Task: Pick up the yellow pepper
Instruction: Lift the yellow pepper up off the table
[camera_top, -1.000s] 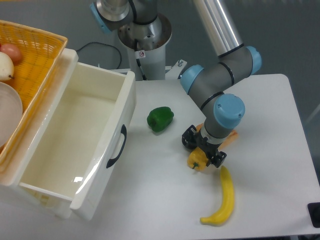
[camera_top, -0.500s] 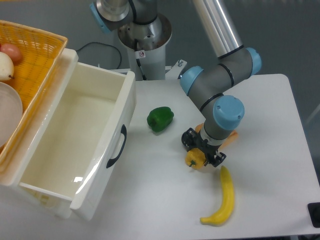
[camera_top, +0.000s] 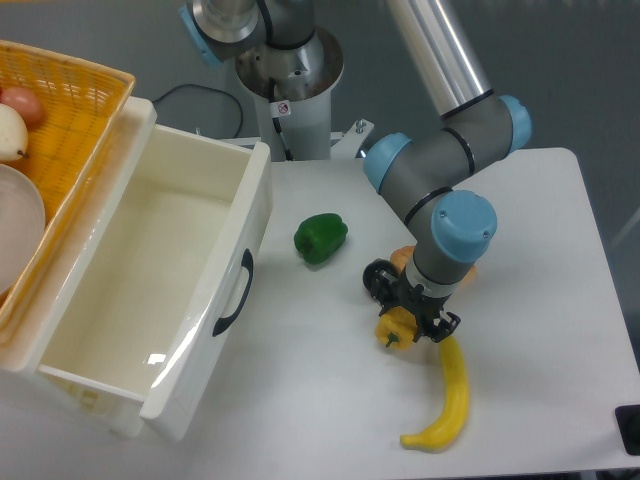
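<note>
The yellow pepper (camera_top: 392, 329) is small, glossy and yellow-orange, and sits right of the table's middle. My gripper (camera_top: 408, 312) points down over it, with a black finger on each side, and looks shut on it. The pepper is low, at or just above the table top; I cannot tell which. The wrist hides its top. The green pepper (camera_top: 320, 238) lies apart to the upper left. The banana (camera_top: 446, 395) lies just below and right of the gripper, its upper tip close to the right finger.
An open white drawer (camera_top: 150, 290) with a black handle (camera_top: 232, 293) takes up the left side. A yellow basket (camera_top: 60, 120) with food stands at the far left. An orange thing (camera_top: 466, 273) is partly hidden behind the wrist. The arm's base (camera_top: 290, 70) stands at the back.
The gripper has shifted slightly down the picture, toward the banana's tip, and the yellow pepper has moved with it. Nothing else has moved.
</note>
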